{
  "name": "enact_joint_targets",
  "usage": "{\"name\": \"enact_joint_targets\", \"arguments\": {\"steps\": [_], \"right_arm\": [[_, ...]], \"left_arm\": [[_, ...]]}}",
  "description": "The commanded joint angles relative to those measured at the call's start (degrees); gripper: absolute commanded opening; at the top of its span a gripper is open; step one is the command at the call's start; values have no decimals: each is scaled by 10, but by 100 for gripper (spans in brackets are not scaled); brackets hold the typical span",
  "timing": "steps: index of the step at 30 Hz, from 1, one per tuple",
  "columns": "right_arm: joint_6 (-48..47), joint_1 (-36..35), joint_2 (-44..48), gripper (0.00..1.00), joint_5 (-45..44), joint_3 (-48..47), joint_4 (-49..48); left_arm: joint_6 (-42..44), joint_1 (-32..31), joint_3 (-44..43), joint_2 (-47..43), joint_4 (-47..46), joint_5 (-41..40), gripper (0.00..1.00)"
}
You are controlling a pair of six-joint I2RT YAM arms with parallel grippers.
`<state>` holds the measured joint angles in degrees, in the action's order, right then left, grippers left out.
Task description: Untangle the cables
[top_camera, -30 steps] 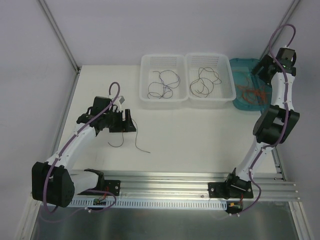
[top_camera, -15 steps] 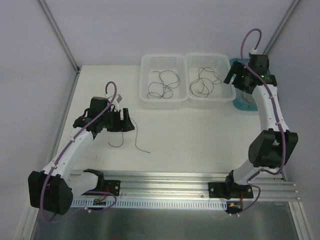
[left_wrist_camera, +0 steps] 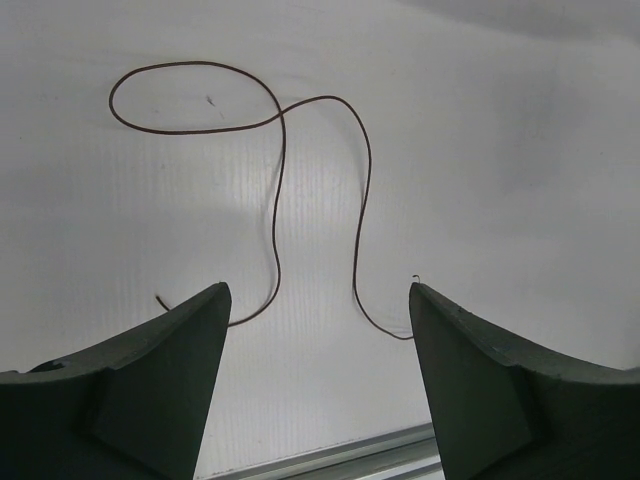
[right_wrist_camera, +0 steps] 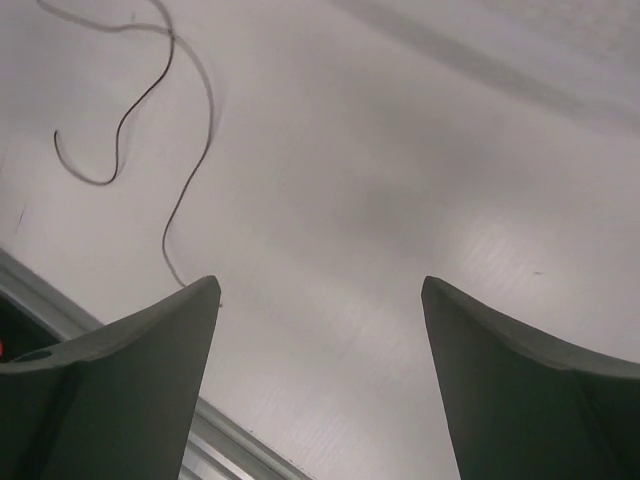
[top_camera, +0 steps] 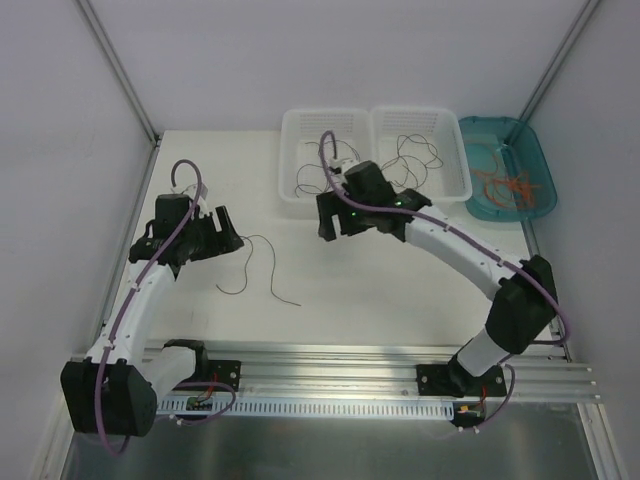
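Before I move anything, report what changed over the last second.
The right arm swung left from the teal tray to the middle of the table, in front of the white baskets, jaws open and empty. The left arm drew back leftward, away from the dark cable, jaws open. That cable, the basket cables and the orange cables lie as before.

A dark cable [top_camera: 273,270] lies loose on the table [top_camera: 400,290] just beside the left tool [top_camera: 231,232].

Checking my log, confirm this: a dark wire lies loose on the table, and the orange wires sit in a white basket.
Not quite: the orange wires lie in the teal tray, as the top view shows. The dark wire does lie loose on the table.
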<state>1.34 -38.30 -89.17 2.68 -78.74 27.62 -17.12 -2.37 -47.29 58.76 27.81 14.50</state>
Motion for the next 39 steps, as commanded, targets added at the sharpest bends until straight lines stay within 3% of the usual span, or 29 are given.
{"name": "enact_joint_targets", "arguments": {"steps": [1, 7, 11, 23, 31, 36, 39], "right_arm": [[-5, -83, -68, 86, 3, -31, -34], [3, -179, -166, 79, 6, -73, -42], [5, -206, -233, 73, 19, -96, -44], [3, -252, -317, 56, 40, -131, -32], [5, -257, -327, 33, 2, -122, -2], [5, -257, -276, 3, -81, -64, 14], [8, -250, -213, 1, -108, -7, 12]], "left_arm": [[-14, 17, 3, -10, 0, -25, 72], [-20, 33, 4, -22, 0, -59, 71], [-19, 33, 2, -8, 0, -43, 71], [-18, 36, 0, 2, 0, -22, 71], [-17, 36, 1, 3, 0, -19, 71], [-17, 36, 2, 3, 0, -19, 71], [-18, 37, 2, 4, 1, -18, 71]]}}
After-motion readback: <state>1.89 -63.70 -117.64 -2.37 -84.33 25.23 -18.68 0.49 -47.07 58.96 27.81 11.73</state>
